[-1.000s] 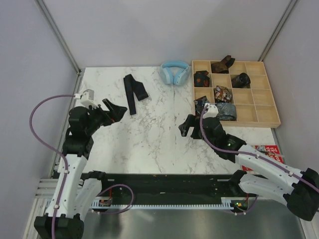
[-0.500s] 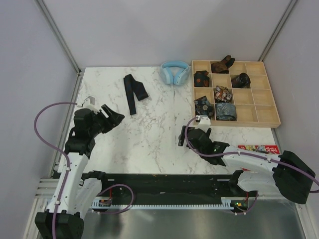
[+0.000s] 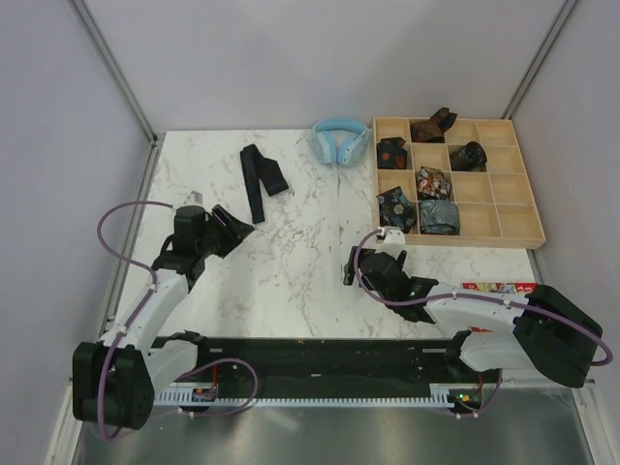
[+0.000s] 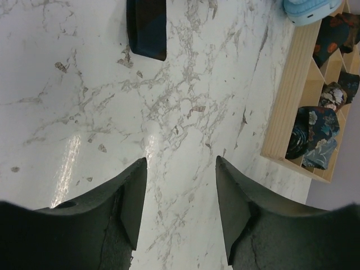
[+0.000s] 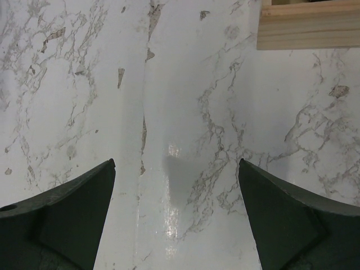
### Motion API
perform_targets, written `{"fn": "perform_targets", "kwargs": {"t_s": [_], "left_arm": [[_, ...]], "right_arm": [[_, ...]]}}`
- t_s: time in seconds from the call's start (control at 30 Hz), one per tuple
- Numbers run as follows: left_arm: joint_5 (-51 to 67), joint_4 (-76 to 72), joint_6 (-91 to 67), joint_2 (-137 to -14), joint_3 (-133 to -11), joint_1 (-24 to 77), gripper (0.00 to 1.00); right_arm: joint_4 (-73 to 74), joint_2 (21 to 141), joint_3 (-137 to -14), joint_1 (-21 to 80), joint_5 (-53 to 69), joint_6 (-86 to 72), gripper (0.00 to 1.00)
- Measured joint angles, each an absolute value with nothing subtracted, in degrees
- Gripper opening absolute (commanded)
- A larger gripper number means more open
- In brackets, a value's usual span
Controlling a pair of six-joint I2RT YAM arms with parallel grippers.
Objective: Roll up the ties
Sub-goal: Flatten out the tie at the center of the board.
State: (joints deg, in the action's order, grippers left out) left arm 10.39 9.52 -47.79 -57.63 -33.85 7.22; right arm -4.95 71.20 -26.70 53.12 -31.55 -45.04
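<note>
A black tie [image 3: 260, 179] with a blue-patterned part lies unrolled and folded at the back left of the marble table; its end shows at the top of the left wrist view [image 4: 147, 28]. Several rolled patterned ties [image 3: 433, 181] sit in compartments of the wooden tray [image 3: 513, 237], and some show in the left wrist view [image 4: 315, 135]. My left gripper [image 3: 232, 225] [image 4: 180, 169] is partly open and empty, a little nearer than the black tie. My right gripper [image 3: 351, 266] [image 5: 177, 169] is open and empty over bare marble, left of the tray's near corner [image 5: 309, 28].
Light blue headphones [image 3: 339, 139] lie at the back, between the black tie and the tray, and show in the left wrist view [image 4: 306, 8]. A red printed item [image 3: 499, 288] lies at the near right edge. Grey walls enclose the table.
Both arms have lowered toward the table. The right gripper has moved nearer, away from the tray. The left gripper has shifted slightly right. The right stayed open; the left has partly closed.
</note>
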Motion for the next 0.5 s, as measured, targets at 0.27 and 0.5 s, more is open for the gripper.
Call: {"fn": "perform_targets", "kwargs": {"t_s": [0.27, 0.5], "left_arm": [[3.3, 1.7, -54.8, -71.4, -33.9, 10.1, 0.62], [-0.1, -5.3, -60.4, -80.9, -34.2, 10.7, 0.63]], "right_arm": [[-7.4, 73.9, -26.7, 53.1, -28.5, -43.2, 0.98], [-8.7, 74.1, -26.7, 53.1, -27.6, -42.7, 0.98]]}}
